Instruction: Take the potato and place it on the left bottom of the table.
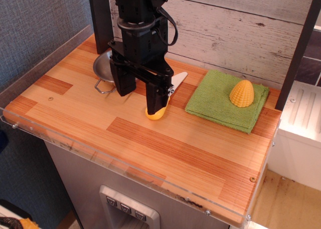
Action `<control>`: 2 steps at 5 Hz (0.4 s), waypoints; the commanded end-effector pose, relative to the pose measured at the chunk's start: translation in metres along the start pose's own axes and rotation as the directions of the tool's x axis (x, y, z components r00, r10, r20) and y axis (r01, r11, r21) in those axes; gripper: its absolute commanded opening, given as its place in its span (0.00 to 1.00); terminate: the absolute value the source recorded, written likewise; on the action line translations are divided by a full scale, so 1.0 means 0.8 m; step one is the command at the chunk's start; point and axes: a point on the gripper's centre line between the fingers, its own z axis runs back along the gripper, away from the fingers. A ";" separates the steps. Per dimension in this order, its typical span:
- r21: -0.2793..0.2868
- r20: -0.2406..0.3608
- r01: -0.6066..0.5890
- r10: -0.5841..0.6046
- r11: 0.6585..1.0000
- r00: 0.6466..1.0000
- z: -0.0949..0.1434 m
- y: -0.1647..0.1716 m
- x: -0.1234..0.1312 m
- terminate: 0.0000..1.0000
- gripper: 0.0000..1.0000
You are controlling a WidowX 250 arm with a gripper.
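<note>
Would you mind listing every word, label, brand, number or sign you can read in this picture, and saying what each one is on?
None can be read.
Buttons on the grey panel under the table: small marks, too small and blurred to read.
End effector, potato, green cloth, knife, metal pan: no lettering visible.

The table [165, 154] is striped in light and reddish-brown planks, edged by a clear rim; a yellow-orange, kernel-ridged potato [242, 93] is seen on a green woven cloth [215, 106] near the right back corner; a white blade and yellow handle are shown by the knife [161, 108] beneath the black gripper [143, 96]; a silver pot [104, 68] is seen toward the back edge
</note>
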 end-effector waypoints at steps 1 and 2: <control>0.000 0.000 0.000 0.000 1.000 1.000 0.000 0.000 0.000 0.00 1.00; -0.027 0.018 0.012 -0.012 1.000 1.000 0.000 -0.017 0.031 0.00 1.00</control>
